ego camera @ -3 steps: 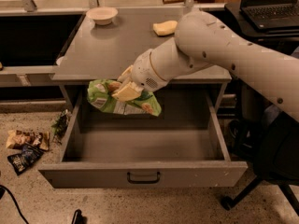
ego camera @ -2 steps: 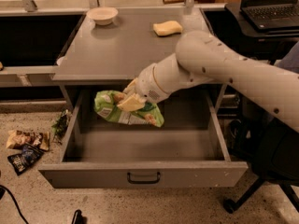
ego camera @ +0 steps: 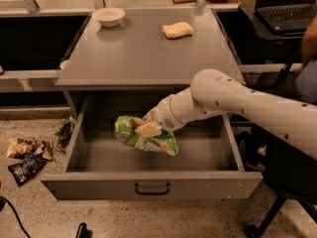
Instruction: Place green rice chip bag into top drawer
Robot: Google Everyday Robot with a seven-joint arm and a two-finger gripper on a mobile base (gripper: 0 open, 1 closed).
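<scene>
**Soft, light bag held over the open drawer**

The bag hangs inside the open drawer, above its floor and a little left of its middle, apparently not resting on the bottom. The jaws sit at the bag's upper edge, just above the drawer floor and in front of the drawer's back wall. They are closed on a pinch of the crinkled film, with the rest of the bag sticking out to both left and right. The arm reaches in from the drawer's right side, passing in front of the counter edge.

The bag looks very light. It sags and folds around the held point instead of keeping a flat shape, so it is soft and carries no stiffness of its own. The film is probably slick, and a shallow pinch could slide off. The chips inside are brittle, so a hard squeeze across the belly would likely crush them. The best hold is a fold of film near the top seam or a corner, which is about where the jaws have it.

The drawer is wide and shallow with bare floor under the bag, so a release from low down should land it softly.

On the counter above the drawer, a bowl and a sponge stand well clear of the work.
</scene>
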